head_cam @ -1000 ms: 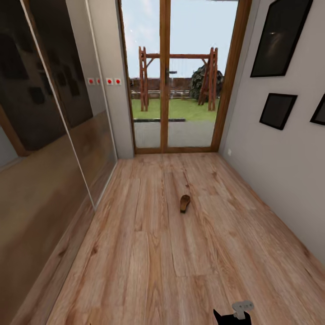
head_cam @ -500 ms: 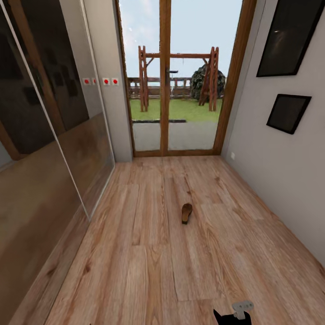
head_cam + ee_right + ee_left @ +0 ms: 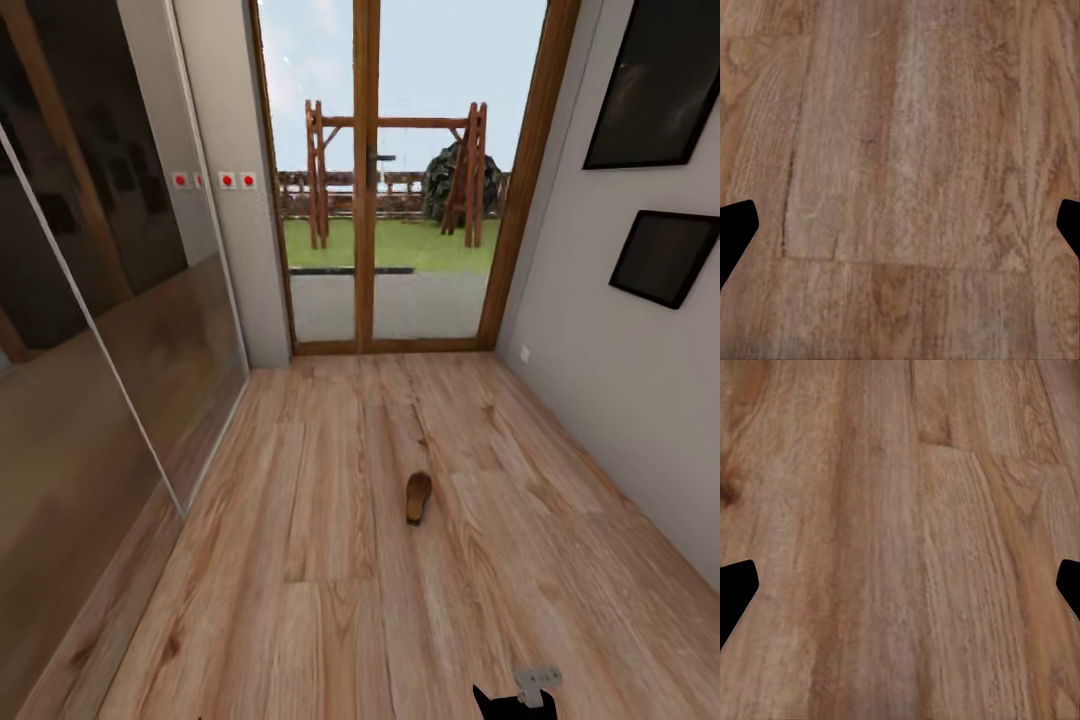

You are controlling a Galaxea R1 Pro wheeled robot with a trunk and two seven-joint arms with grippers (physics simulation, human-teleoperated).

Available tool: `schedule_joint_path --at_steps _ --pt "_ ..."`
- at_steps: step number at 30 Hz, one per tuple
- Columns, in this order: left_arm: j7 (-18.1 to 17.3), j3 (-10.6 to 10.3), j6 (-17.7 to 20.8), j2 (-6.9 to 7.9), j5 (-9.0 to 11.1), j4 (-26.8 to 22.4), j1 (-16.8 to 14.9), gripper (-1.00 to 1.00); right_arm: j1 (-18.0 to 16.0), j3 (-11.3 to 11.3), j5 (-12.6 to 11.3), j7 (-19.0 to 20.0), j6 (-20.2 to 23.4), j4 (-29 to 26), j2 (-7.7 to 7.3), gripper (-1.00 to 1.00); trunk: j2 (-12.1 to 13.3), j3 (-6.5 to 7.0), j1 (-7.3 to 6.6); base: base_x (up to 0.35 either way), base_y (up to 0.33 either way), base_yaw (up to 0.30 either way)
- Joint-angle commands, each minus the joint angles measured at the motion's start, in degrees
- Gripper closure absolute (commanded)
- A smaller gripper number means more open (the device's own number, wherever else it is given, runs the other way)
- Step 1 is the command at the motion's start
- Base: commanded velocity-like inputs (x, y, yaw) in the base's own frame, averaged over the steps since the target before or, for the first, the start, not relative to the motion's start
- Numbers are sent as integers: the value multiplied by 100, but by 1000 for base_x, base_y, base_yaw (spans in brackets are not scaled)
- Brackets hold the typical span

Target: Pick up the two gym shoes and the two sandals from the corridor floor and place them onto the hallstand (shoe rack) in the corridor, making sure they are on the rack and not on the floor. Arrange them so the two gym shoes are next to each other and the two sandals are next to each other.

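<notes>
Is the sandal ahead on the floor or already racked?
On the floor: the sandal lies alone on the corridor floor, short of the glass door.

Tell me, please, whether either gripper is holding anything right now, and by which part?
Nothing is held. The left gripper and right gripper are open over bare floor; the sandal lies ahead.

Floor [image 3: 330, 600] matt grained wood; sandal [image 3: 418, 497] brown leather; wardrobe doors [image 3: 110, 300] glossy

One sandal [image 3: 418, 497] on the corridor floor [image 3: 300, 560], two dark picture frames [image 3: 660, 255] on the wall.
</notes>
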Motion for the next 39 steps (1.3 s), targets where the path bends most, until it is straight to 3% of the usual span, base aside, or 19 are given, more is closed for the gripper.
schedule_joint_path --at_steps 1,24,39 --pt "-48 46 -11 -3 -21 5 -6 -100 -4 -50 45 23 -17 5 -1 -100 -2 -5 2 338 0 0" --pt "-48 46 -11 -2 -19 1 -6 -100 -2 -50 45 48 -17 -4 11 -100 -2 -5 2 337 4 0" --pt "-48 46 -11 -4 -19 5 -6 -100 0 -50 45 33 -17 -4 7 -100 -2 -5 2 315 135 0"
